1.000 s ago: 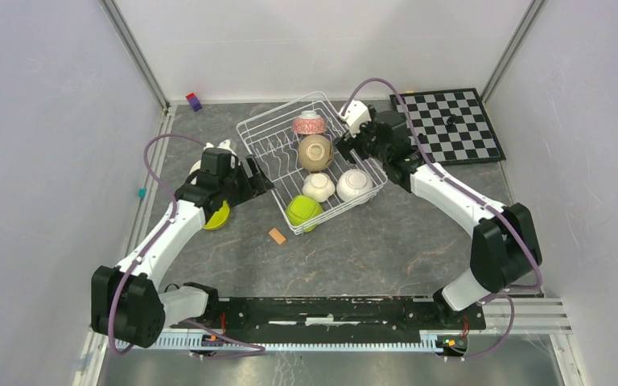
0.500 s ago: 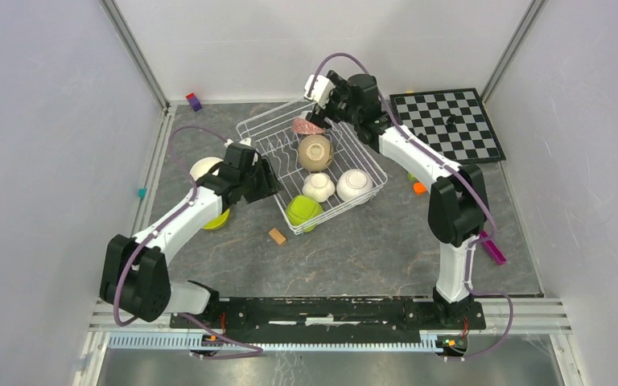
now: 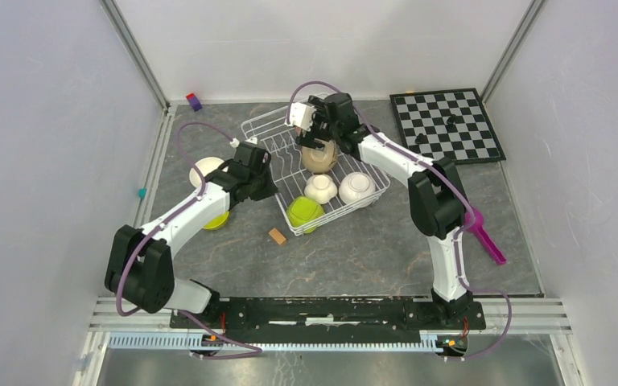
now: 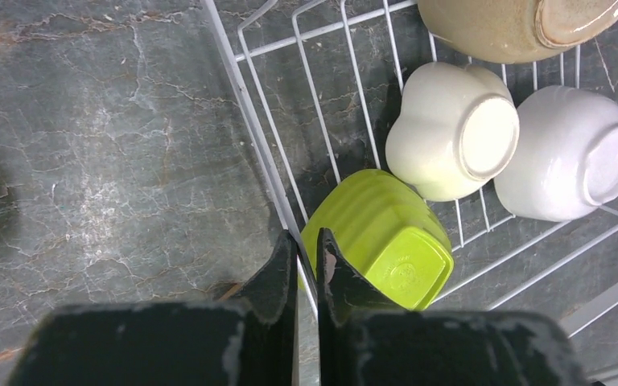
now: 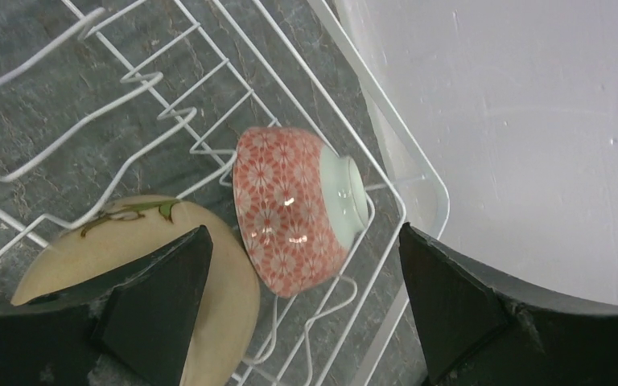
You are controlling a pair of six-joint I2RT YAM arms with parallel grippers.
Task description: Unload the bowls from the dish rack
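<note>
left gripper: clamped on the rim wire of the white wire dish rack, lower centre.
right gripper: jaws spread wide over the red floral-patterned bowl (lying on its side, rack corner).
lime green ribbed bowl: upside down in the rack, beside the left fingers.

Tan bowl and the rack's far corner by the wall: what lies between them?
A red patterned bowl, tipped on its side inside the rack. The right wrist view shows it.

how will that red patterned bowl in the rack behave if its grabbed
Glossy glaze on the red patterned bowl suggests it's slippery and probably breakable. It lies on its side against the dish rack wires, so a nudge may roll it.
</note>
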